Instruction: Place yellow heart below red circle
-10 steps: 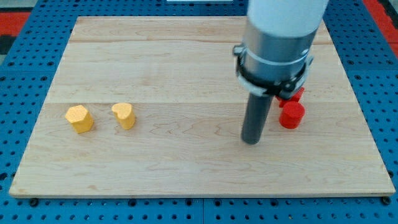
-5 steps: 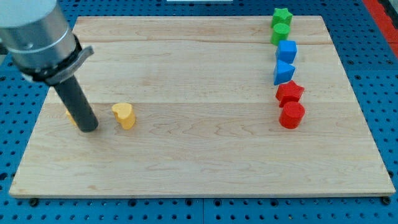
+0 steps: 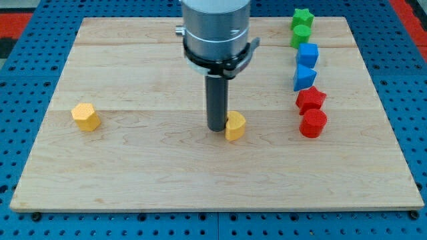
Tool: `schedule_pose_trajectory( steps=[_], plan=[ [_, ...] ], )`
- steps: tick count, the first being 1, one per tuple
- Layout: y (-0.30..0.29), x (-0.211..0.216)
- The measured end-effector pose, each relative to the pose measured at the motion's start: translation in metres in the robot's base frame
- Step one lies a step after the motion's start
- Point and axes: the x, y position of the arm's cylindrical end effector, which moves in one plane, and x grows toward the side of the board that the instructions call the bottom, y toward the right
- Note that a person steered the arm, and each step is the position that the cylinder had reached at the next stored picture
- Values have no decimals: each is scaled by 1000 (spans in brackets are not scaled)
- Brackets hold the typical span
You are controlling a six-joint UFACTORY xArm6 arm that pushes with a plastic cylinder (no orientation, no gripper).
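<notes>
The yellow heart (image 3: 235, 126) is lying on the wooden surface (image 3: 153, 167) a little right of the middle, and we are resting my tip (image 3: 216, 129) right against its left side, touching or nearly so. To the view's right, well apart from the heart, the red circle (image 3: 313, 124) is sitting at the bottom of a column of blocks: a red block (image 3: 310, 99) of unclear shape just above it, then two blue blocks (image 3: 305, 67), then a green circle (image 3: 300, 35) and a green star (image 3: 303, 17) at the top. A yellow hexagon-like block (image 3: 85, 117) is sitting far off at the view's left.

We are judging that we are in the middle of the push, carrying the heart rightward toward the red circle. The next move is calling for a push to the right and slightly toward the view's bottom, so the heart ends beneath the circle without knocking it.

The heart is too small for us to read its point or long axis surely; its rounded lobes seem to be facing the view's top.

We are carrying no pincer, only the rod, so its state does not arise.
</notes>
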Motion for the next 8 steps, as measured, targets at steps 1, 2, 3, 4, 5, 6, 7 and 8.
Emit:
schedule_pose_trajectory(
  steps=[1, 2, 3, 4, 5, 6, 7, 8],
  plan=[
    [24, -2],
    [35, -4],
    [39, -10],
    [48, -17],
    [55, -26],
    [58, -36],
    [65, -36],
    [71, -25]
  ],
)
